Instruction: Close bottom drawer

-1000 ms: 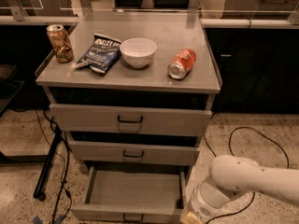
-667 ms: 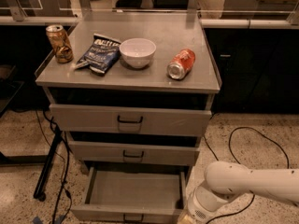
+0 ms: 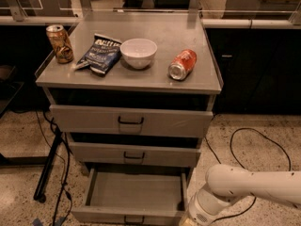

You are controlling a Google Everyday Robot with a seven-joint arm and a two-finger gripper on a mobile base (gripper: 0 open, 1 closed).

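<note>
The gripper (image 3: 186, 221) was cut off at the lower edge, its grip impossible to tell. The bottom drawer (image 3: 134, 192) was pulled out just left of it; a cable (image 3: 246, 129) was looped behind.

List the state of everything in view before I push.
bottom drawer: pulled out, tray empty
middle drawer: about shut
top drawer: about shut
red can: on its side
brown can: upright
bowl: upright, empty
chip bag: lying flat
gripper: bottom edge of view, beside bottom drawer's right corner

Speckled terrazzo floor (image 3: 23, 135) with black cables (image 3: 251, 129); dark cabinets (image 3: 256, 65) behind.
</note>
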